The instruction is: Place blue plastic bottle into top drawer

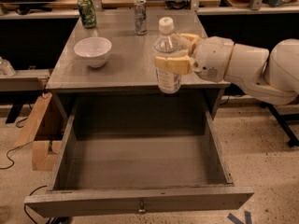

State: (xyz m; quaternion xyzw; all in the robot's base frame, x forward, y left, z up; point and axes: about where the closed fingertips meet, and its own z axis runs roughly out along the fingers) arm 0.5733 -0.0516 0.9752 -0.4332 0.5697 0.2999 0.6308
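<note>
Item: bottle (168, 80), upright, clenched in the jaws of the gripper (171, 50), centre frame, at the table (126, 66) front edge above the open drawer (140, 202); step, carry-over; next, likely clear the edge, lower inside, release.

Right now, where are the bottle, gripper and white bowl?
blue plastic bottle (168, 80): camera view, on its label.
gripper (171, 51): camera view, between fingertips, around the bottle at the edge of the table (126, 66).
white bowl (93, 48): camera view, on its inner wall.
</note>
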